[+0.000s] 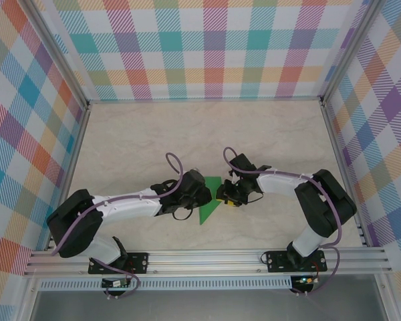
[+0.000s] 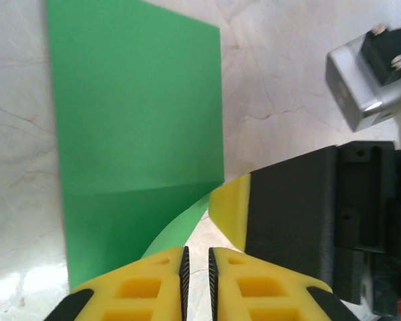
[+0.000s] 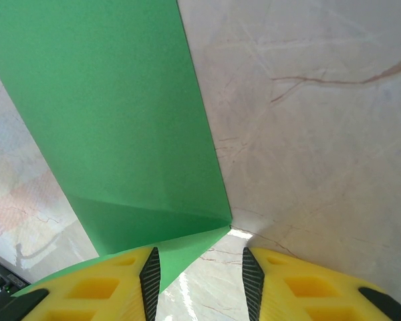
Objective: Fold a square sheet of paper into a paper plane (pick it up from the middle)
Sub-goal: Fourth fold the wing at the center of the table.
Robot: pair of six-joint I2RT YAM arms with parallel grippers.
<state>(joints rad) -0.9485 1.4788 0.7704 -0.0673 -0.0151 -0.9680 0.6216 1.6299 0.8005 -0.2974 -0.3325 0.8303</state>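
Paper [image 1: 209, 206] lies near the middle of the counter [image 1: 154, 134], toward my edge. It is creased to a pointed green shape, and both claws crowd over it, one from each side. The left claw [image 2: 198, 275] hangs raised at the paper's near end, jaws parted by a mere slit. I can make out nothing in that slit, though a curled strip of green runs up to one of its fingers. The right claw [image 3: 200, 267] stands wider, jaws well apart. The paper's folded corner reaches into the gap unpinched. Green passes beneath one finger, but I cannot tell whether that finger bears down on the sheet. I read the crowding as deliberate: one claw steadies the sheet beside the crease while the other works the flap. A cross crease shows from both wrists, so I judge the folding part done and the dart not yet formed.
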